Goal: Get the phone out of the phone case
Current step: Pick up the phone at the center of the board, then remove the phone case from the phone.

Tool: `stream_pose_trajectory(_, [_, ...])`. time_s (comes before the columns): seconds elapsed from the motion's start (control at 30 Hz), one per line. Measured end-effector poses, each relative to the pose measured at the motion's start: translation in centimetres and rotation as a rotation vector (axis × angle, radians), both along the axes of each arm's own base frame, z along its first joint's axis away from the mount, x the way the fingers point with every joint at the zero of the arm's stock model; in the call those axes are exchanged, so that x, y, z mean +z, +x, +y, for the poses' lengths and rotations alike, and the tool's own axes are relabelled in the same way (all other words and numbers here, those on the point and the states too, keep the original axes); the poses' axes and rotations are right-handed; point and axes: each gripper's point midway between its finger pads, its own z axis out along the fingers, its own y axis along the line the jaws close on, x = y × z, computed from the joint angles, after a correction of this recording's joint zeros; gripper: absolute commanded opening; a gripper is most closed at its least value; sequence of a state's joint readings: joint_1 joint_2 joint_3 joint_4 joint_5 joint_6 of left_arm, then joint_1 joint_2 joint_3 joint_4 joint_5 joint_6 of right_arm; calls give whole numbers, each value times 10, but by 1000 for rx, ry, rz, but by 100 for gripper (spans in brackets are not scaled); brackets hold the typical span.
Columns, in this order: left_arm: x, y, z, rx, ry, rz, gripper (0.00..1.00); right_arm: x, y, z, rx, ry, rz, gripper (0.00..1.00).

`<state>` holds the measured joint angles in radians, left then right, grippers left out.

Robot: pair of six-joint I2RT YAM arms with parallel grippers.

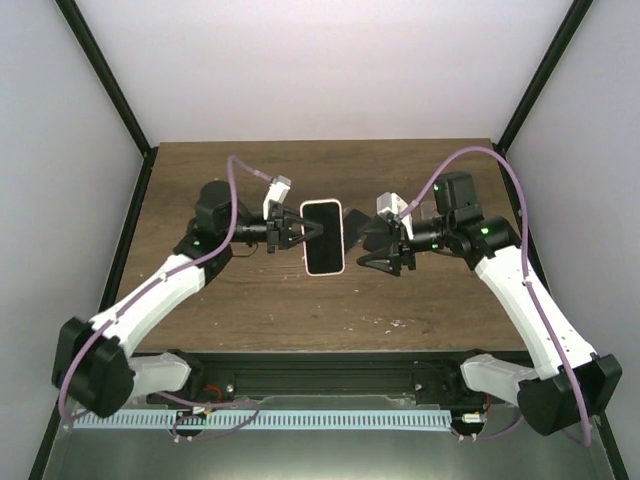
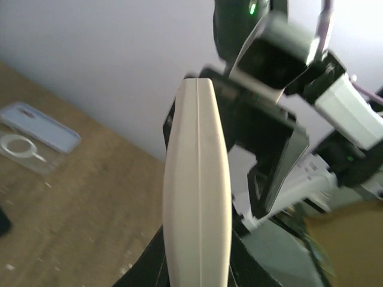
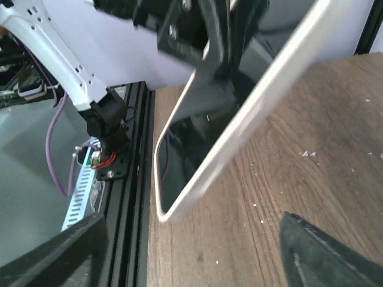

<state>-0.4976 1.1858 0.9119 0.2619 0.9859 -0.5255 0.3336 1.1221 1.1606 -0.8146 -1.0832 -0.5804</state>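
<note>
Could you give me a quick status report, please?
Left gripper shut on phone, holding it up. Right gripper open, beside it. Empty clear case lying on table.

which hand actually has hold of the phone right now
The left hand: it is shut on one long edge of the phone, holding it off the table. The right hand stands open at the other edge, gripping nothing.

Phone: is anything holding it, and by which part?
The left gripper pinches the phone at the middle of one long edge; the right gripper is open, holding nothing.
</note>
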Motion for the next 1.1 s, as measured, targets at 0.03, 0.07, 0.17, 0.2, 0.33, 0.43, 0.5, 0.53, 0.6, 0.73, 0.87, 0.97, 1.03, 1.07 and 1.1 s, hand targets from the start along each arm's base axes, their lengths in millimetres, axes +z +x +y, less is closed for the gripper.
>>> stream_pose_trajectory(0.03, [-10,-1,-5,-50,7,38,0,2,2,2,7,-3,-18,67])
stream_pose_trajectory(0.07, [-17,-1,-8,-84,11,66,0,3,3,4,15,-6,-34,62])
stream_pose_trajectory(0.17, [-43,2,-9,-148,19,164,0,-6,5,15,42,-37,-33,58])
stream_pose_trajectory(0.2, [-49,2,-7,-154,20,188,0,-12,5,19,53,-52,-23,58])
stream_pose_trajectory(0.33, [-50,4,0,-159,10,194,0,-29,-1,31,87,-93,-11,57])
stream_pose_trajectory(0.43, [-45,1,0,-171,1,171,0,-36,-12,41,123,-111,-20,57])
stream_pose_trajectory(0.5, [-42,-2,1,-182,-2,159,0,-38,-16,45,138,-119,-29,54])
stream_pose_trajectory(0.53, [-40,-3,2,-183,-4,154,0,-39,-18,47,143,-120,-34,52])
stream_pose_trajectory(0.6, [-37,-5,3,-186,-8,138,0,-41,-22,51,157,-122,-36,48])
stream_pose_trajectory(0.73, [-34,-8,4,-195,-11,125,0,-47,-28,54,178,-128,-30,41])
stream_pose_trajectory(0.87, [-34,-10,4,-206,-10,125,0,-48,-28,55,185,-129,-50,34])
stream_pose_trajectory(0.97, [-33,-12,4,-219,-11,122,0,-48,-29,55,192,-131,-63,33])
stream_pose_trajectory(1.03, [-33,-13,4,-227,-12,118,0,-48,-30,56,198,-131,-69,33])
stream_pose_trajectory(1.07, [-33,-13,4,-230,-12,117,0,-49,-30,56,202,-135,-74,32])
stream_pose_trajectory(1.1, [-33,-14,4,-237,-12,117,0,-50,-31,57,206,-138,-80,31])
